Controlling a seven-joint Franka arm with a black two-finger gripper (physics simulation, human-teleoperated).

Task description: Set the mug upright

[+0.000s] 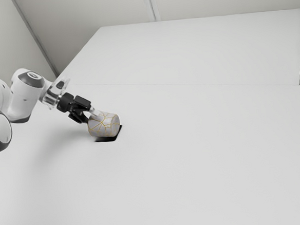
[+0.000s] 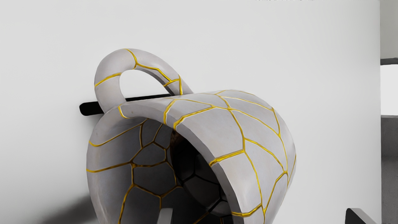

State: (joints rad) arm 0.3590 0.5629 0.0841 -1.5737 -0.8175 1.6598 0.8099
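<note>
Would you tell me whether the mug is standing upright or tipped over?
Tipped over: the mug lies on its side in the exterior view, and its open mouth faces the camera in the wrist view.

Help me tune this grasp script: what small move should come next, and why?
I'd probably close the fingers slowly. The gold-veined mug lies on its side; in the wrist view one fingertip overlaps its open mouth and the other stands outside its wall, so that wall seems to lie between them.
</note>
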